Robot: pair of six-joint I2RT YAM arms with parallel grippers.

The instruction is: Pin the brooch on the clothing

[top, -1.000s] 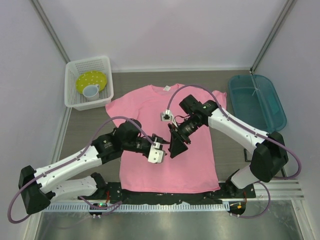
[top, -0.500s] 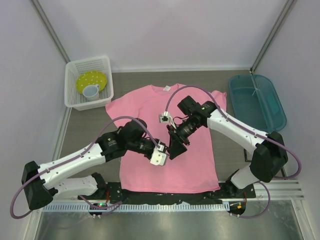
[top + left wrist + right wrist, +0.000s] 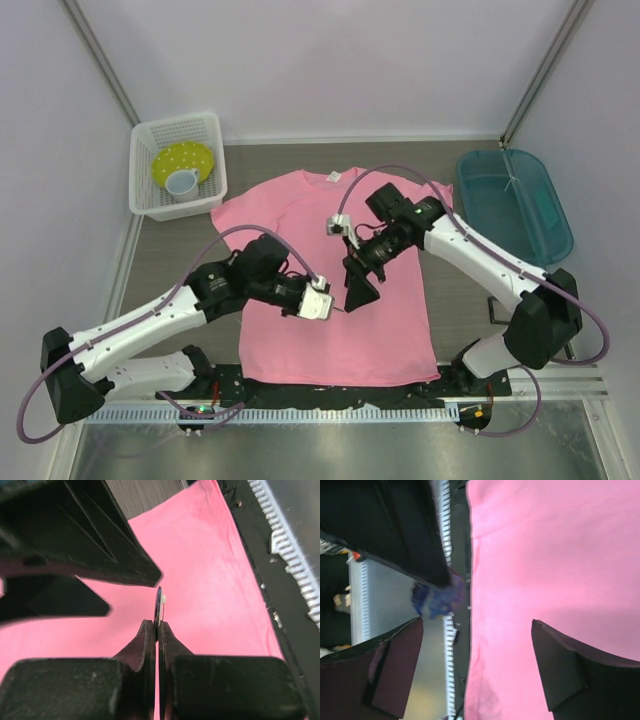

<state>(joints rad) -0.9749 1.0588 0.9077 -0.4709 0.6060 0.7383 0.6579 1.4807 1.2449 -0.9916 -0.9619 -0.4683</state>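
Pink T-shirt (image 3: 385, 330): I see it spread flat, collar at 12 o'clock.
Brooch (image 3: 158, 600): edge-on over the shirt's middle.
Left gripper (image 3: 156, 629): clenched on brooch.
Right gripper (image 3: 477, 665): released, at 2 o'clock from left gripper.

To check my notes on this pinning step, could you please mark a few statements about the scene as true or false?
1. The left pincer is shut on the brooch. True.
2. The right pincer is clamped on the fabric. False: it is open and holds nothing.
3. The pink T-shirt lies inside the teal bin. False: it is spread on the table, with the bin beside it.
4. The white basket holds a yellow dish and a cup. True.
5. The brooch lies flat on the T-shirt. False: it stands edge-on between the left pincer's fingers.
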